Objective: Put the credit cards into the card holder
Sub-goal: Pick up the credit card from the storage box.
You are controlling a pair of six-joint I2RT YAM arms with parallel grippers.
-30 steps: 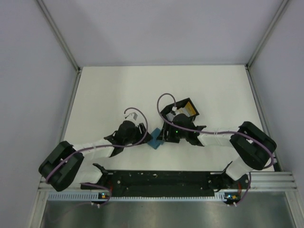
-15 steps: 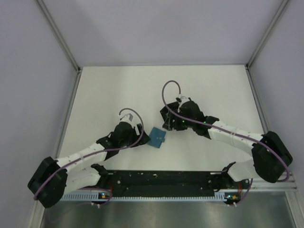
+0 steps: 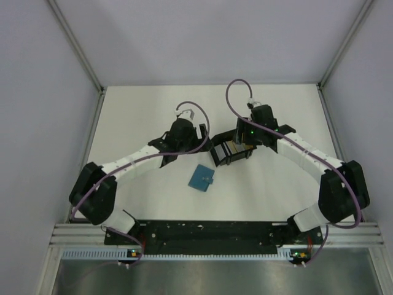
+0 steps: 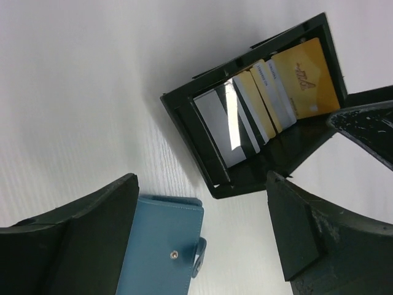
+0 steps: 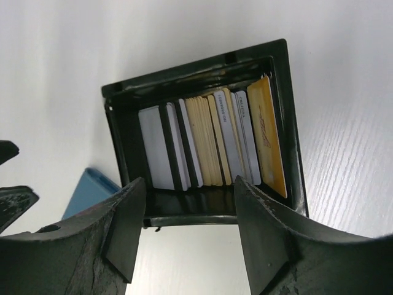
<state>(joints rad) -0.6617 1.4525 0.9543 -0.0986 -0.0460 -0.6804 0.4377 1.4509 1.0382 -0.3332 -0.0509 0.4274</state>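
The credit cards (image 5: pixel 270 135) stand on edge in a row inside a black tray (image 5: pixel 190 77); they are orange-yellow, silver-grey and white (image 4: pixel 307 77). The card holder (image 3: pixel 201 177), a closed teal-blue wallet with a snap strap, lies flat on the table in front of the tray (image 4: pixel 163 246). My left gripper (image 3: pixel 199 147) hovers open between wallet and tray, with the wallet's left part under one finger (image 4: pixel 80 239). My right gripper (image 5: pixel 190 239) is open above the tray's near wall, nothing between its fingers (image 5: pixel 270 233).
The black tray (image 3: pixel 218 155) sits mid-table, tilted, with the right gripper (image 3: pixel 241 142) over it and the left gripper's body close on its left. Metal frame posts and grey walls bound the white table. The arm bases sit on the black rail at the near edge.
Both arms have swung away from the wallet toward the tray. The left gripper has opened wider and the wallet now lies free on the table. The right gripper now hangs over the cards.
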